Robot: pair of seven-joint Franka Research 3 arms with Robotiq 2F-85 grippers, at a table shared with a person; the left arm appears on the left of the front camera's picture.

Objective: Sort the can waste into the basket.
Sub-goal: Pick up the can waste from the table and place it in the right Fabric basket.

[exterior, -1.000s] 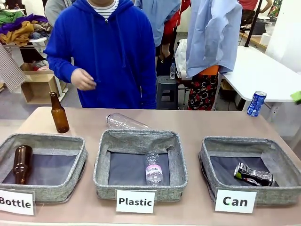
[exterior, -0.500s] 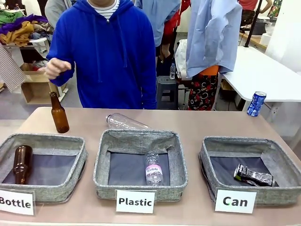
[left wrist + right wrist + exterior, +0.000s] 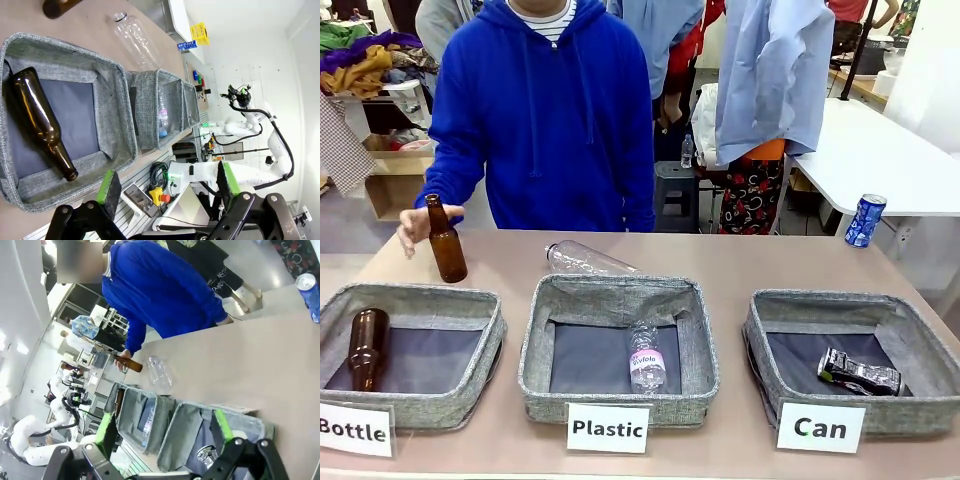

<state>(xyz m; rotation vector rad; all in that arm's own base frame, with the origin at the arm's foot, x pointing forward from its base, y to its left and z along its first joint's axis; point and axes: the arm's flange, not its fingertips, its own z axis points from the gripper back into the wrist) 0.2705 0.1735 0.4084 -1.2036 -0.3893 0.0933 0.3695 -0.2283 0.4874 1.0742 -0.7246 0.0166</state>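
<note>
The light brown table (image 3: 750, 265) carried three grey fabric baskets in a row near the robot's edge, each with a white card in front. At the left was the "Bottle" basket (image 3: 415, 300), and a brown glass bottle (image 3: 367, 347) lay inside it along the left wall. Behind it an upright brown bottle (image 3: 445, 240) stood on the bare surface. The person's hand (image 3: 420, 222) was just beside this bottle, with the fingers loosely spread and pinching nothing; whether it touched the glass I could not tell.

In the middle, a clear plastic bottle (image 3: 585, 260) lay on the table just behind the "Plastic" basket (image 3: 535, 350), and a second clear bottle (image 3: 645, 357) lay on that basket's dark liner. At the right, the "Can" basket (image 3: 760, 340) held the black-and-silver can (image 3: 860, 372), which lay on its side. The blue can (image 3: 865, 220) stood upright at the far right corner of the table, well apart from that basket.

Behind the table the room was crowded: a heap of clothes (image 3: 360, 55) and a cardboard box (image 3: 400, 185) at the left, a dark stool (image 3: 675, 195) in the middle, and a white table (image 3: 880, 160) at the right.

The left gripper (image 3: 167, 186) had its green pads wide apart with nothing between them. The right gripper (image 3: 163, 427) was spread wide and empty as well.
</note>
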